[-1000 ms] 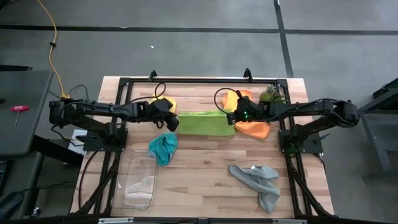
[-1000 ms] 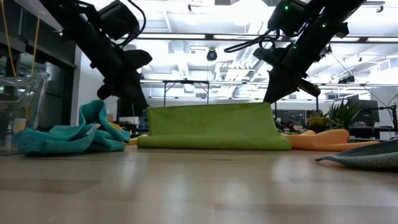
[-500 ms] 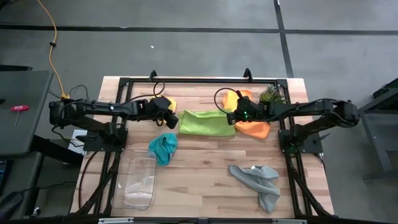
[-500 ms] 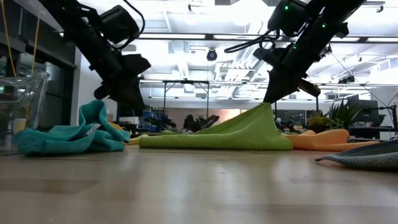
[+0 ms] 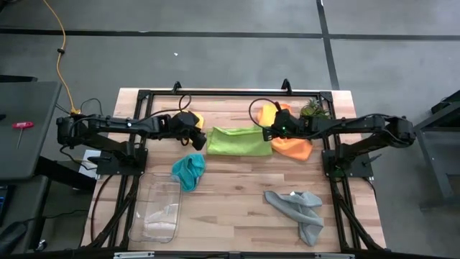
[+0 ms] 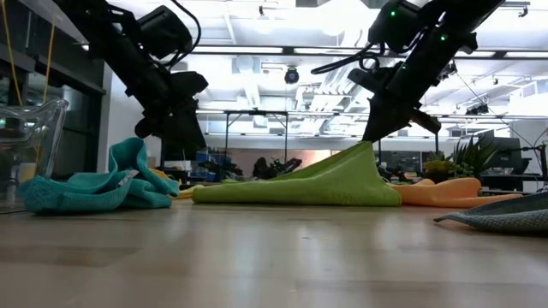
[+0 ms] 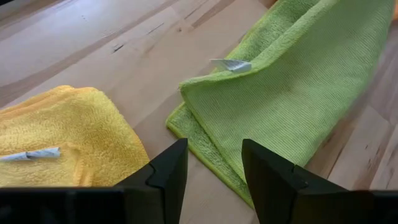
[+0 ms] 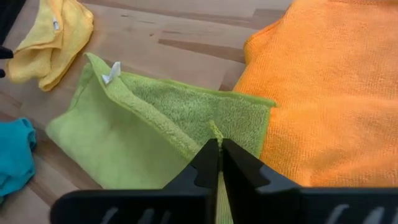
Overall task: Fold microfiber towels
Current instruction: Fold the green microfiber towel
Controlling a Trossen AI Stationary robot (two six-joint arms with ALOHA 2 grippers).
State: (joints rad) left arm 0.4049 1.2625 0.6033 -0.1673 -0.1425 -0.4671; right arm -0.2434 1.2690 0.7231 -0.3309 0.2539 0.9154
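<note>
The lime green towel (image 5: 238, 141) lies folded at the table's middle, with its right end raised. My right gripper (image 5: 271, 133) is shut on that end. My left gripper (image 7: 214, 165) is open and empty, well above the table by the towel's left end (image 7: 186, 118). The yellow towel (image 5: 194, 118) lies behind my left gripper. The orange towel (image 5: 293, 147) lies under my right arm. The teal towel (image 5: 188, 171) lies crumpled at the near left, and the grey towel (image 5: 298, 208) at the near right. My right gripper pinches the lime towel's right end (image 8: 214, 132) between its two shut fingers, beside the orange towel; one layer or several, I cannot tell. The fingers slant down from the table's right. The held end rises in a peak (image 6: 366, 152); the rest slopes down onto the table.
A clear plastic tray (image 5: 157, 211) stands near the table's front left. A small spiky green plant (image 5: 313, 110) stands at the far right, behind the orange towel. Bare wood shows between the teal and grey towels.
The lime towel's left end, held up a second ago beside my left gripper, has fallen flat onto the table; its right end stays raised in my right gripper. My left gripper has opened but barely moved.
</note>
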